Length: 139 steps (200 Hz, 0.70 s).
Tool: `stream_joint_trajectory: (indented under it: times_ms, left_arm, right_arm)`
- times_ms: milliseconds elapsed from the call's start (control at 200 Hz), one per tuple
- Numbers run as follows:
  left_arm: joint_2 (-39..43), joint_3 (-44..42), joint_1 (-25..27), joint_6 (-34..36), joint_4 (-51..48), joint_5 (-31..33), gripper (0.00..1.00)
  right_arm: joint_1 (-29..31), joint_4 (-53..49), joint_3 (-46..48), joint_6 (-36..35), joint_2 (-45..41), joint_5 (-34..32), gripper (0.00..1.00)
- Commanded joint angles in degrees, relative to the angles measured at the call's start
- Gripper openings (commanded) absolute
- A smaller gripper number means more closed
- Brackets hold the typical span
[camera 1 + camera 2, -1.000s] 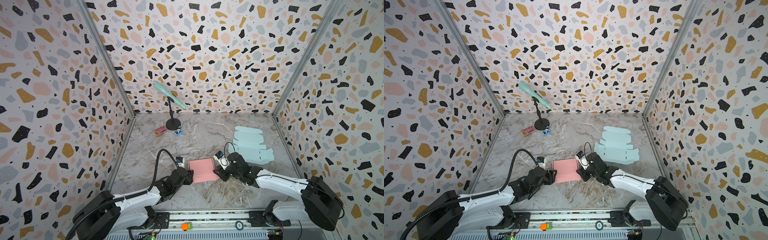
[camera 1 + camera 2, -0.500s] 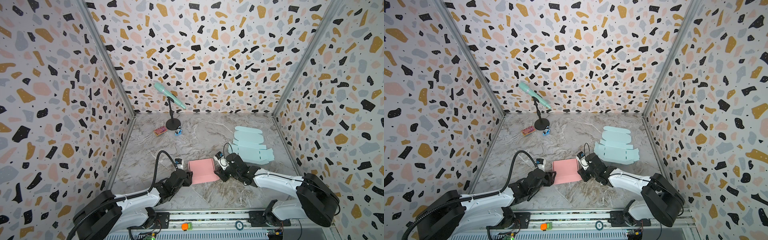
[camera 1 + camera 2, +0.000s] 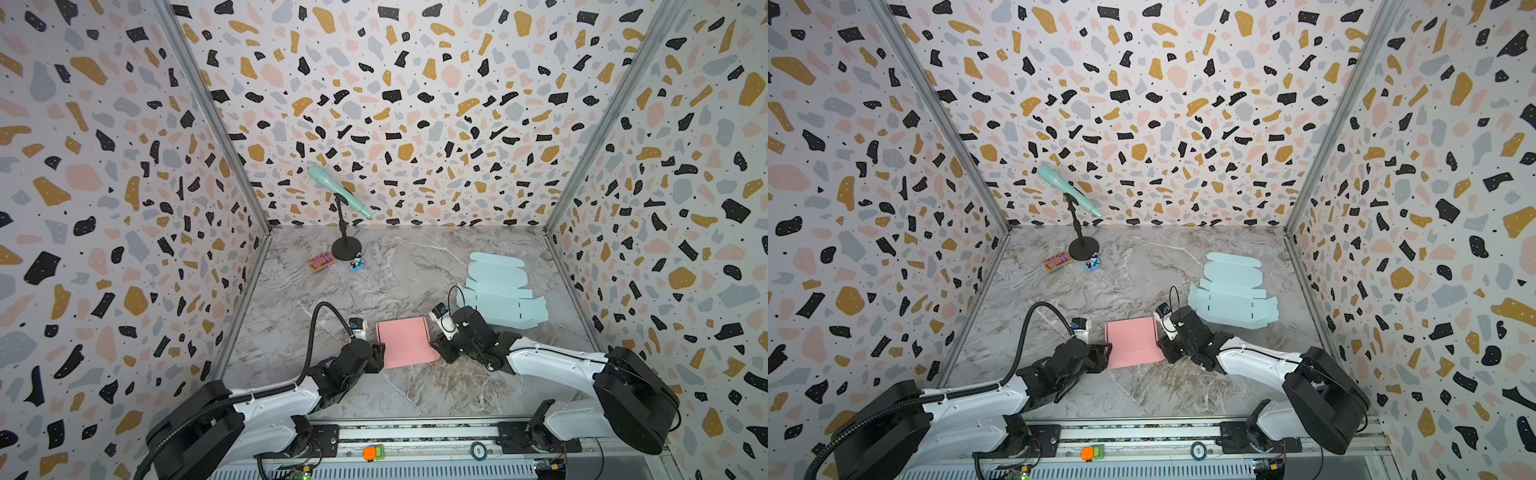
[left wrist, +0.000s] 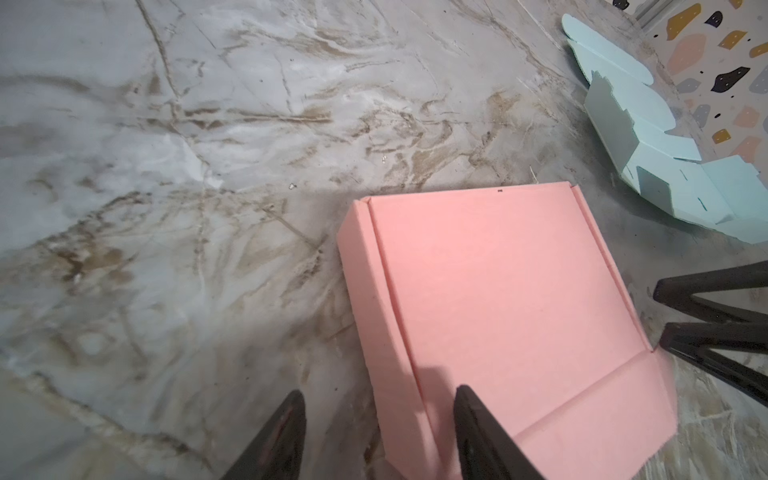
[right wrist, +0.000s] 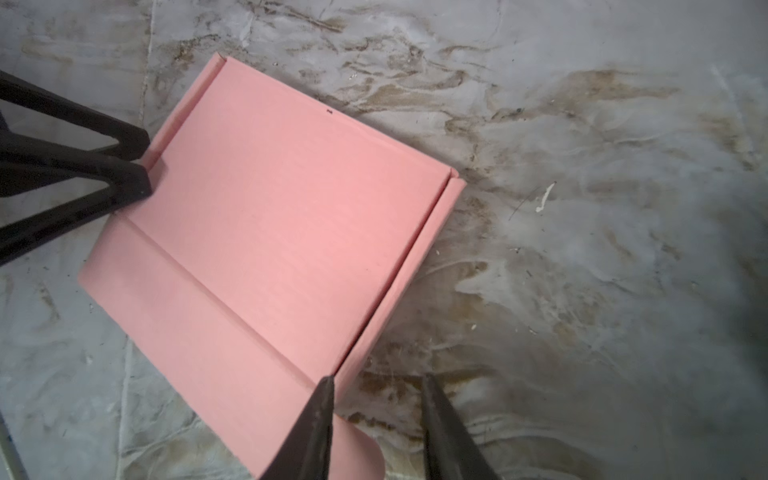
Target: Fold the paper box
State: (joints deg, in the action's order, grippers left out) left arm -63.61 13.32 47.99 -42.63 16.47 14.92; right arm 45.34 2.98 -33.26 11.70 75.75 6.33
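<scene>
Pink box (image 3: 405, 340): on the marble table (image 3: 374, 274), close to the front edge and between both arms; lid shut flat, side walls raised, resting fully on the surface.
Front flap (image 5: 187, 316): not yet tucked; spread out flat on the side toward the robot base, with a clear crease along the lid.
Rounded tab (image 5: 365, 457): loose on the table at the flap's end, beside the right gripper.
Left gripper (image 4: 379, 392): jaws wide apart, astride the left wall near the front corner, one finger above the lid and one above the table; nothing clamped.
Right gripper (image 5: 379, 379): jaws apart but narrower, low at the right front corner; one finger at the meeting of crease and wall, the other over bare table; no grip visible.
Step in hand (judged): closing the front, meaning to bend the flap along its crease and push it into the box.
Good way to do it: press the lid lightly with one finger against sliding; turn the side tabs inward first; bend exactly on the crease, not in the middle of the panel; move both corners evenly.
Force: gentle, probably thin card, easy to dent or buckle.
Risk: light box skidding on smooth marble; flap catching on a wall edge.
Blue blank (image 3: 498, 295): flat and unfolded, just behind the right gripper, apart from the pink box; better to keep the wrist off it.
</scene>
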Motion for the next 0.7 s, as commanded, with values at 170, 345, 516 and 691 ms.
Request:
stream_joint_trajectory:
  times_ms: [170, 345, 516, 691]
  left_arm:
    - [9.3, 3.7, 4.2, 2.8, -10.5, 6.5, 0.69]
    - [12.1, 3.6, 7.7, 0.5, -12.7, 7.5, 0.69]
    - [10.7, 3.3, 11.1, -0.9, -11.9, 7.9, 0.71]
    - [7.4, 3.5, 13.1, -1.4, -9.9, 8.5, 0.72]
  right_arm:
    - [0.9, -3.0, 1.6, 3.2, -7.2, 0.1, 0.43]
    - [2.5, -2.3, 2.6, 4.7, -7.7, 1.2, 0.48]
    - [3.3, -1.2, 3.0, 5.6, -6.6, 1.8, 0.54]
    - [3.5, 0.0, 3.0, 6.3, -4.9, 2.2, 0.6]
